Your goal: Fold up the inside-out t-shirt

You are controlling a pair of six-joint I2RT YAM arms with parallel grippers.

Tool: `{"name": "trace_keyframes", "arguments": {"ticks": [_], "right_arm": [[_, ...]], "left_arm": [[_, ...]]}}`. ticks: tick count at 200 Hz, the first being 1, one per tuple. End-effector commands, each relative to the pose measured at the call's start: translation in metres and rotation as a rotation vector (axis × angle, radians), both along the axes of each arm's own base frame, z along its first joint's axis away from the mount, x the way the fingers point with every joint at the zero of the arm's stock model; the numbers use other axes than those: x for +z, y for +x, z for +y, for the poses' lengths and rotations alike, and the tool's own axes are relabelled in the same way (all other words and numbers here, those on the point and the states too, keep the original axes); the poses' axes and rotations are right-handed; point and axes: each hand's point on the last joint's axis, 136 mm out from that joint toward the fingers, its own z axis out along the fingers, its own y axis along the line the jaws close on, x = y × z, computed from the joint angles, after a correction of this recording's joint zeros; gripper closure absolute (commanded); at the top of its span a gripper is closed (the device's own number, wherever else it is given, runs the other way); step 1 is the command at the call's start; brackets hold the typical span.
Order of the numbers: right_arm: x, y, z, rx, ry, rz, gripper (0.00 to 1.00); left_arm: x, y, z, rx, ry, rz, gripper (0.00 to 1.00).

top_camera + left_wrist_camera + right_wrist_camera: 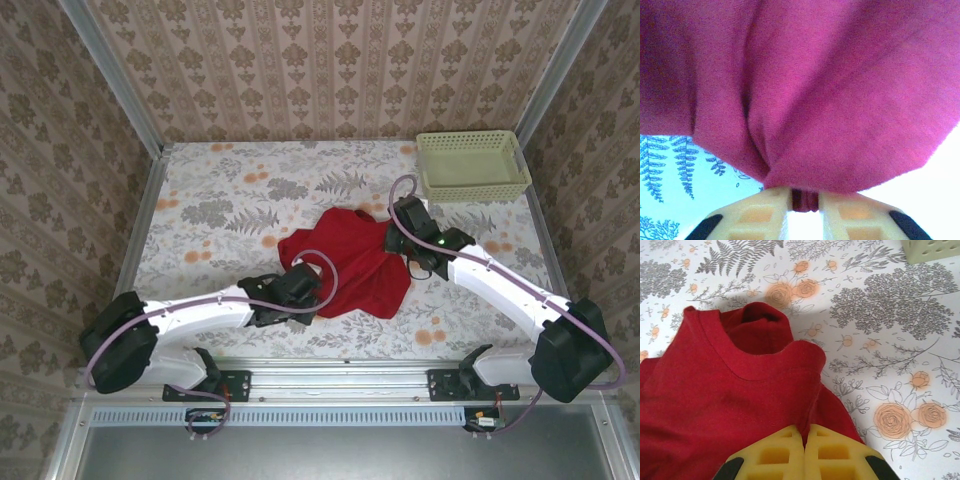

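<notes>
1. The inside-out t-shirt point(350, 265) lies bunched in a loose heap near the middle of the worktop point(215, 205), with the arms on either side of it. A pale yellow basket point(472, 188) stands well apart at the far right corner.
2. The left tool point(805, 196) is letting go of a pinch of red cloth at the heap's near-left edge. The fabric gathers into folds right at its tips and drapes away from them.
3. The right tool point(804, 432) has its jaws pressed together on a ridge of cloth just beside the neck opening point(760, 315), on the heap's right side.
4. Judging by this, the step in hand is spreading the garment out, not folding it. The shirt is crumpled, and no sleeve or hem lies flat.
5. The next move probably calls for the left arm to take a new hold nearer the heap's middle, while the right one keeps its grip. The cloth can then be lowered flat before any fold is made.
6. Whether the right grip holds one layer or several, I cannot tell. A multi-layer pinch could stop the shirt from opening.
</notes>
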Motion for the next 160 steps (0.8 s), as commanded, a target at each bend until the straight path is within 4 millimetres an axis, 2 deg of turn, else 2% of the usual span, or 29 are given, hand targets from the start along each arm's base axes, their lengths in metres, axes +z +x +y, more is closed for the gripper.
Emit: {"name": "trace_keyframes", "arguments": {"ticks": [1, 24, 37, 52, 78, 93, 116, 139, 160], "right_arm": [[0.019, 0.000, 0.019, 0.077, 0.059, -0.044, 1.00], [0.031, -0.001, 0.034, 0.130, 0.070, -0.057, 1.00], [0.038, -0.001, 0.040, 0.149, 0.068, -0.070, 1.00], [0.042, 0.000, 0.043, 0.154, 0.068, -0.080, 1.00], [0.046, 0.005, 0.043, 0.146, 0.056, -0.085, 1.00], [0.048, 0.007, 0.043, 0.143, 0.050, -0.088, 1.00], [0.048, 0.007, 0.042, 0.140, 0.053, -0.090, 1.00], [0.046, 0.005, 0.041, 0.138, 0.050, -0.086, 1.00], [0.040, 0.002, 0.039, 0.138, 0.040, -0.073, 1.00]], "left_arm": [[0.041, 0.013, -0.015, -0.049, -0.055, -0.113, 0.69], [0.073, 0.017, -0.042, -0.115, -0.141, -0.151, 0.65], [0.078, 0.016, -0.054, -0.145, -0.160, -0.155, 0.63], [0.082, 0.012, -0.068, -0.187, -0.192, -0.140, 0.67], [0.094, -0.011, -0.099, -0.293, -0.263, -0.158, 0.64], [0.081, -0.015, -0.107, -0.300, -0.256, -0.120, 0.64], [0.053, -0.007, -0.106, -0.258, -0.195, -0.086, 0.64], [0.028, 0.016, -0.092, -0.164, -0.152, -0.051, 0.65], [0.029, 0.039, -0.075, -0.084, -0.158, -0.070, 0.65]]}}
